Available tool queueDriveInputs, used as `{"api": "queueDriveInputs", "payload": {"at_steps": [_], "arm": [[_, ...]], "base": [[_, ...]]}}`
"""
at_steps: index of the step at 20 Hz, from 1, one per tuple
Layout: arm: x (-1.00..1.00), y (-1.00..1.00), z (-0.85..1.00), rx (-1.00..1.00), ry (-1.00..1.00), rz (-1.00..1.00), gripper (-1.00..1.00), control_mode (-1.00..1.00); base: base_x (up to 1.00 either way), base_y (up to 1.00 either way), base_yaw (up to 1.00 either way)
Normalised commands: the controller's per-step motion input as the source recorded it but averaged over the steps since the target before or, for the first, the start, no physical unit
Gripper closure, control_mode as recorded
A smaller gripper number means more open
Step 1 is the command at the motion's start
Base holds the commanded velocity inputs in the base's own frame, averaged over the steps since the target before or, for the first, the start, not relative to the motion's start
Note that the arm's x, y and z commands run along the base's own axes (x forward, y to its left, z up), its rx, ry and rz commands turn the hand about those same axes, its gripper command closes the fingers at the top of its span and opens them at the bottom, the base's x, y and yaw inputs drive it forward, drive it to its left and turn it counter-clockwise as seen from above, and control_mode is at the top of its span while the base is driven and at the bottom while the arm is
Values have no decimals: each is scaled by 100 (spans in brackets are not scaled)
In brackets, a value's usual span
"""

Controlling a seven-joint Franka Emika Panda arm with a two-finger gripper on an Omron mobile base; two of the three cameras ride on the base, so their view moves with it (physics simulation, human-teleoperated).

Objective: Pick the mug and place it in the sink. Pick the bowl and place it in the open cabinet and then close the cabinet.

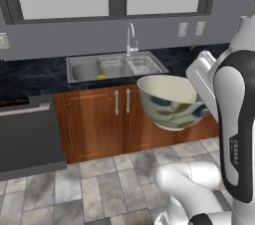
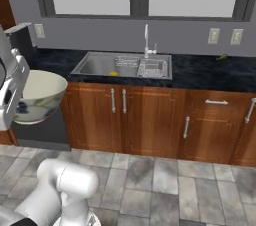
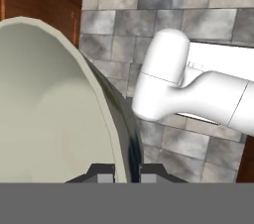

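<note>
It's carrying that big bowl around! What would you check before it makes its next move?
1. Bowl gripped: ok, the gripper is shut on its rim.
2. Bowl held clear of the floor and cupboards: ok.
3. Mug already in the sink: no, only a small yellow thing lies in the basin.
4. Open cabinet ahead of the robot: cannot tell.
5. Path to the cabinet clear: cannot tell.
</note>
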Motion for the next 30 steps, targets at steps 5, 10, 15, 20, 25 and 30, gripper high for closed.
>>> {"api": "queueDriveInputs", "payload": {"at_steps": [5, 10, 15, 20, 25, 30], "arm": [[0, 0, 0, 0, 0, 0, 100, 100], [0, 0, 0, 0, 0, 0, 100, 100], [0, 0, 0, 0, 0, 0, 100, 100], [0, 0, 0, 0, 0, 0, 100, 100], [0, 0, 0, 0, 0, 0, 100, 100], [0, 0, 0, 0, 0, 0, 100, 100]], "base": [[-58, 100, -7], [49, 100, -2], [93, 100, -2], [-30, 98, 0], [-93, 100, -5], [-80, 100, -9]]}}
